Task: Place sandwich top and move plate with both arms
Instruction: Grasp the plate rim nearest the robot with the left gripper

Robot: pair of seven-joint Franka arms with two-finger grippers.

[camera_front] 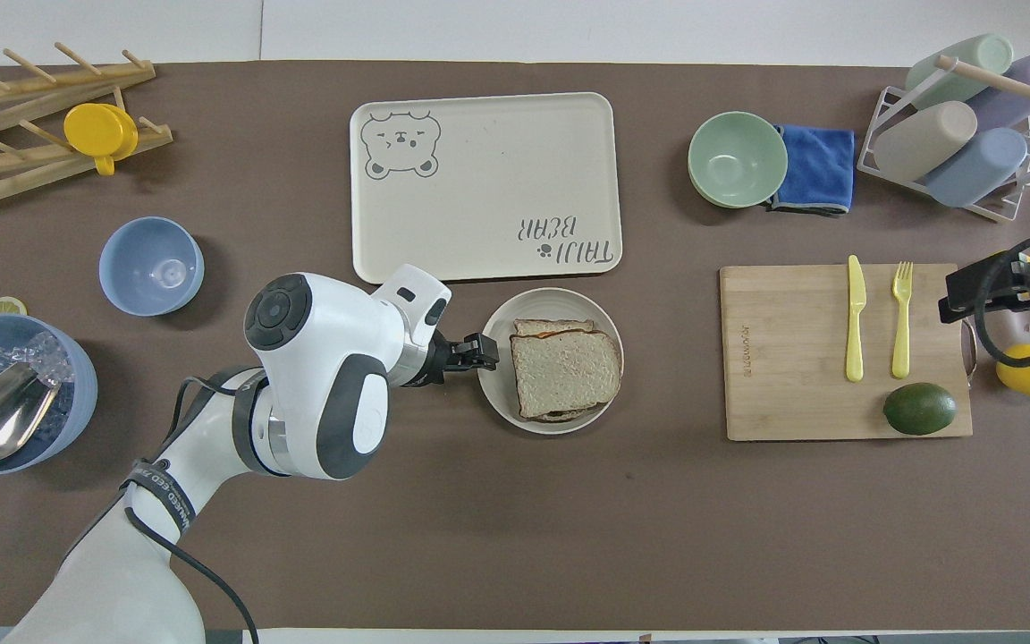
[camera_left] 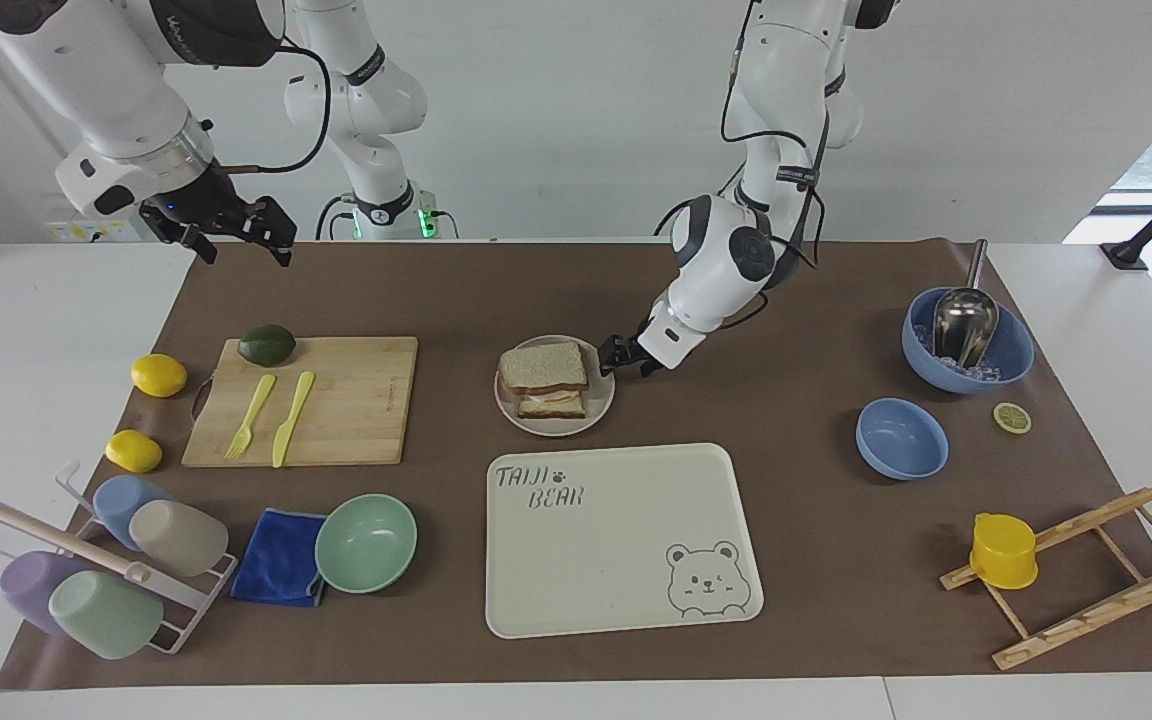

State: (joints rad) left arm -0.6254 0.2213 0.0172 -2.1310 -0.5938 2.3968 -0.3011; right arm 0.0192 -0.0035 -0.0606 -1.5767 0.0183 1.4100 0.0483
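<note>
Left end effector (camera_left: 619, 357) low at plate (camera_left: 598, 412) rim, fingers wide, whether closing cannot tell. Sandwich top (camera_left: 542, 366) on stack. Right end effector (camera_left: 232, 232) raised, spread, holding nothing.

Setting: a robotics lab staged as a mock kitchen. Two white arms stand at 12 o'clock of the facing view before a bare white wall with loose cables, at a white table (camera_left: 1086, 300) under a brown mat (camera_left: 806, 560). Household props lie spread out: cutting board (camera_left: 346, 400), bear-print tray (camera_left: 626, 540), cup rack (camera_left: 86, 570) at 8 o'clock.
</note>
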